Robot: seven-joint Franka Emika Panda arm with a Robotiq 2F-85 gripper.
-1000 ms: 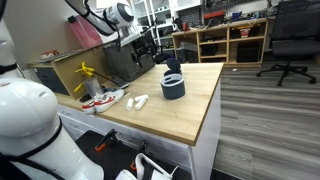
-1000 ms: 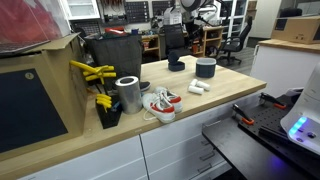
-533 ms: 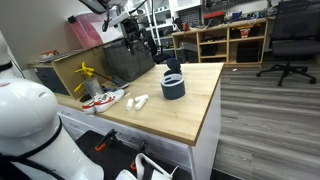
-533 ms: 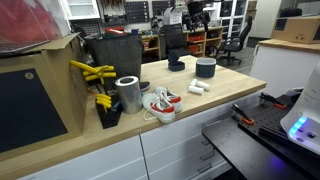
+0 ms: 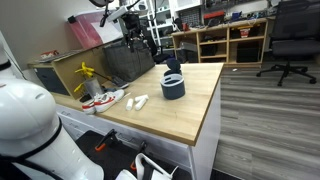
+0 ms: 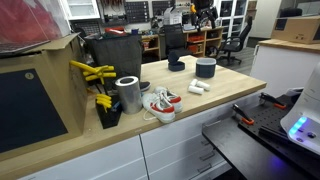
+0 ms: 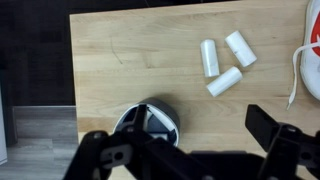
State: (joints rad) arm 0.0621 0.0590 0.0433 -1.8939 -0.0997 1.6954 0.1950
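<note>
From across the room, in an exterior view, the gripper (image 5: 135,32) hangs high over the wooden table (image 5: 200,110), well above the dark round container (image 5: 173,87). From the other side it's small and far off, so I think that's the gripper (image 6: 205,12) up by the shelves. The wrist view looks straight down: jaws spread wide, holding nothing, the container (image 7: 150,124) below and off to one side, three white cylinders (image 7: 222,60) nearby. Looks like an approach step; next it needs to shift sideways, then drop straight down, centred.

Even indoor light, pics low-res
</note>
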